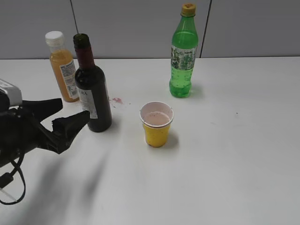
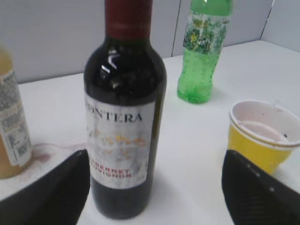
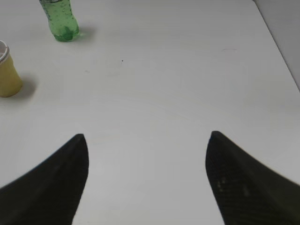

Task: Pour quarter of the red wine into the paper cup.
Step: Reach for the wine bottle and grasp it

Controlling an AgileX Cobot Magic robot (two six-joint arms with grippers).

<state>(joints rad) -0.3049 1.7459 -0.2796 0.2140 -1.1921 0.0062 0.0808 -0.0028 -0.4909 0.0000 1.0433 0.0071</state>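
The dark wine bottle [image 1: 92, 89] with a long neck and white label stands upright on the white table; it has no cap. It stands left of centre in the left wrist view [image 2: 124, 108]. My left gripper [image 1: 70, 113] is open just left of the bottle, its fingers [image 2: 154, 161] apart, the bottle near the left finger and not gripped. The yellow paper cup [image 1: 156, 124] with pink-stained inside stands right of the bottle, and shows in the left wrist view [image 2: 262, 136] and the right wrist view [image 3: 7, 70]. My right gripper [image 3: 146, 140] is open over bare table, out of the exterior view.
An orange juice bottle [image 1: 63, 66] with a white cap stands behind and left of the wine bottle. A green soda bottle [image 1: 183, 54] with a yellow cap stands at the back. A small pink stain [image 1: 117, 100] marks the table [image 1: 225, 154] beside the wine bottle.
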